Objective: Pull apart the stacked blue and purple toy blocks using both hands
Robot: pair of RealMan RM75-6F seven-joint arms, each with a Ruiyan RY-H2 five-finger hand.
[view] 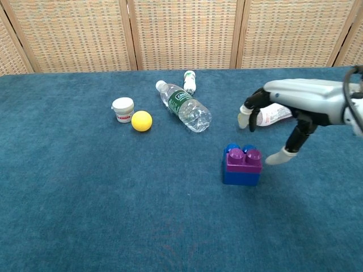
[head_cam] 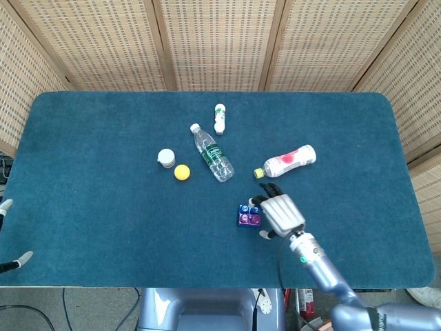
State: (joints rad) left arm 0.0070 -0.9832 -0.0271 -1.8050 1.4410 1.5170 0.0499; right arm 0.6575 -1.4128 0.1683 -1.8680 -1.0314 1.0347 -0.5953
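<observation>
Blue-purple blocks [view: 243, 166] | right robot hand [view: 286, 113] spread, empty | clear bottle [view: 184, 106] behind

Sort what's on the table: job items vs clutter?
Job: purple block stacked on blue block; right hand beside them, holding nothing; left hand at the table edge.

Clutter: clear water bottle, white-pink bottle, small white bottle, yellow ball, white jar.

Purple block [view: 244, 159] seemingly atop blue block [view: 240, 174]
</observation>
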